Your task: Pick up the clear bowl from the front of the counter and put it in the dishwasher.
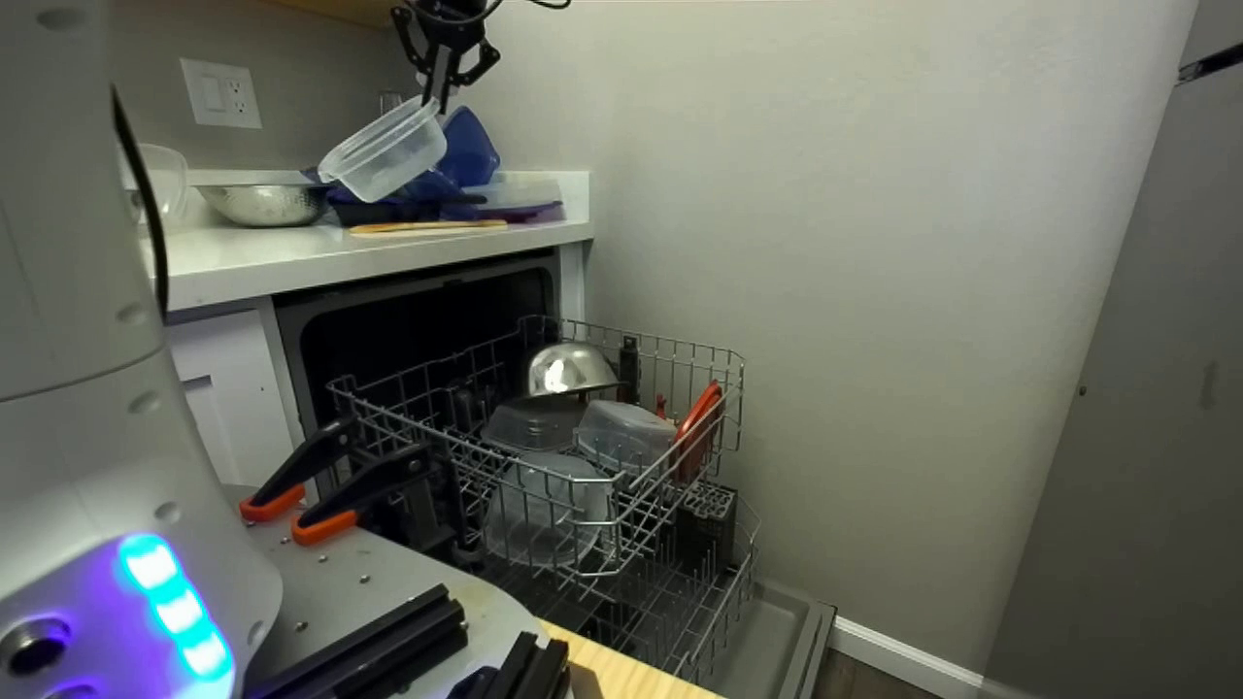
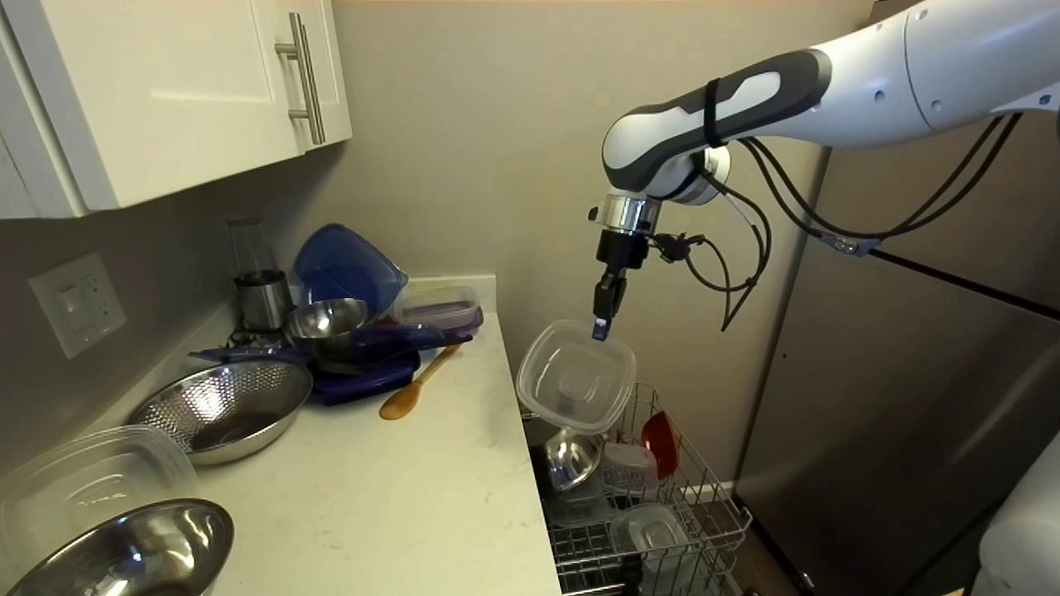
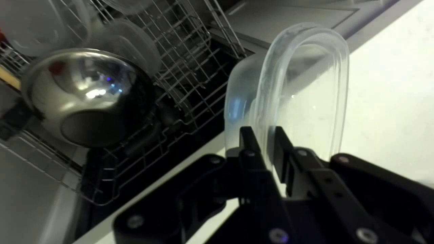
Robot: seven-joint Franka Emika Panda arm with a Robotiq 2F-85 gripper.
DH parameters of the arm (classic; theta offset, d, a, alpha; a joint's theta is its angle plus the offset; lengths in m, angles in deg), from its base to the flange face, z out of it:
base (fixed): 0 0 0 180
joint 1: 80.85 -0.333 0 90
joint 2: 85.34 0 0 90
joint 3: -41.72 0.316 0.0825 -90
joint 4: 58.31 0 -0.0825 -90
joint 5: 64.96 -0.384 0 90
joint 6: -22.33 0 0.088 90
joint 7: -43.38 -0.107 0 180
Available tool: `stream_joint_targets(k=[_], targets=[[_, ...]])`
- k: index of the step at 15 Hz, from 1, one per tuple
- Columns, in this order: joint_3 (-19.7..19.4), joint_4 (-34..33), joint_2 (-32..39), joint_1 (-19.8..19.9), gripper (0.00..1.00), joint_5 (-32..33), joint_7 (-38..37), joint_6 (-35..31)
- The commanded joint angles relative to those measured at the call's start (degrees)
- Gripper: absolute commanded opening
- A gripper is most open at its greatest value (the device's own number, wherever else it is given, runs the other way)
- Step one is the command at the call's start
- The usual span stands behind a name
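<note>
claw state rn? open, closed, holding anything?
Claw: closed, holding the clear bowl by its rim, tilted in the air.

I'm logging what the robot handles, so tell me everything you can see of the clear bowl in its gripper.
The clear bowl is colourless and see-through, apparently plastic, with deep sides, rounded corners and a thick rim. Nothing shows inside it. The gripper is shut on its rim, one jaw on either side; nothing else seems to touch it. It hangs in the air, steeply tilted, opening turned sideways, higher than the counter, near the edge by the dishwasher.
</note>
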Motion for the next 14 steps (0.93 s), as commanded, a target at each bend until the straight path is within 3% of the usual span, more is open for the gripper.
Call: stream_joint_targets(k=[1,7,11,14], targets=[[0.8,1.7,-3.4,-2.0,0.04,11.1,-8.9,-0.4],[5.7,-0.4,2.4,-7.7,0.04,33.5,-25.4,-3.3],[7.4,-2.3,7.7,-11.8,0.04,50.1,-35.4,-0.7],[7.2,-3.5,11.7,-14.2,0.04,57.8,-39.2,1.7]])
